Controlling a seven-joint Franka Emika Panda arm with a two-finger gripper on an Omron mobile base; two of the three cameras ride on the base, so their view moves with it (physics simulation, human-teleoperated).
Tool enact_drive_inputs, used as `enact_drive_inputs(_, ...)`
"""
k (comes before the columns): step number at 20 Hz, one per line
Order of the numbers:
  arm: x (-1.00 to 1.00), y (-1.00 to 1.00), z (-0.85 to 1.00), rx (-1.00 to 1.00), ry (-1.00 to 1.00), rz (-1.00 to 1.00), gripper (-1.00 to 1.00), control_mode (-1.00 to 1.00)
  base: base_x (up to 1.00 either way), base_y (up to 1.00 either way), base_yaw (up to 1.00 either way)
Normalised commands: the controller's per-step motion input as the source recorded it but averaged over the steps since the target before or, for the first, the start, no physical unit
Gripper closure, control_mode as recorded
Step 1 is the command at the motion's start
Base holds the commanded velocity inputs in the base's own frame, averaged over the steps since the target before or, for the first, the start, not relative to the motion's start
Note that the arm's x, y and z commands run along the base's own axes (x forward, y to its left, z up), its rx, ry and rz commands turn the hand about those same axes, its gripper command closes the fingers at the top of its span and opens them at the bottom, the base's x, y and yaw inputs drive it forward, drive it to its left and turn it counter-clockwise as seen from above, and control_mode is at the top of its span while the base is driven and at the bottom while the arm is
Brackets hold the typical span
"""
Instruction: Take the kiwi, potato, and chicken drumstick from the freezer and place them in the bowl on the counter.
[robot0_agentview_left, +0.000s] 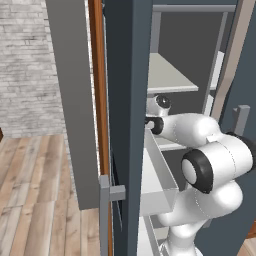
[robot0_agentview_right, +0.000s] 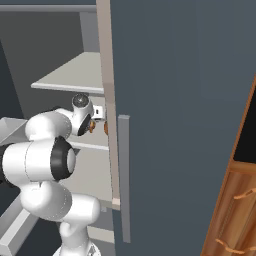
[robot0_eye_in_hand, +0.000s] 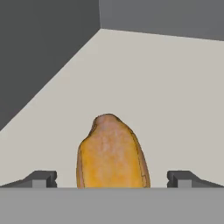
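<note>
My two fingertips (robot0_eye_in_hand: 43, 179) stand spread wide with nothing held, one on each side of the chicken drumstick (robot0_eye_in_hand: 113, 153), which lies between them on the pale shelf (robot0_eye_in_hand: 175, 96) inside the freezer (robot0_agentview_left: 127, 75); I judge I am placed this way so the jaws can close across it. It is a golden-orange lump with a mottled, browned skin and a narrower rounded end pointing away from me, toward the shelf's dark back corner.
</note>
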Motion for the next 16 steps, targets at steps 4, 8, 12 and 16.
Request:
enact_drive_inputs(4,0.18,0.0,-0.42,0.0,0.0,0.0,-1.0,-1.0,0.0,0.0,0.0)
enact_drive_inputs(8,0.15,0.0,-0.37,0.0,0.0,0.0,-1.0,-1.0,0.0,0.0,0.0)
enact_drive_inputs(12,0.05,0.0,-0.34,0.0,0.0,0.0,-1.0,-1.0,0.0,0.0,0.0)
enact_drive_inputs(16,0.0,0.0,-0.39,0.0,0.0,0.0,1.0,-1.0,0.0,0.0,0.0)
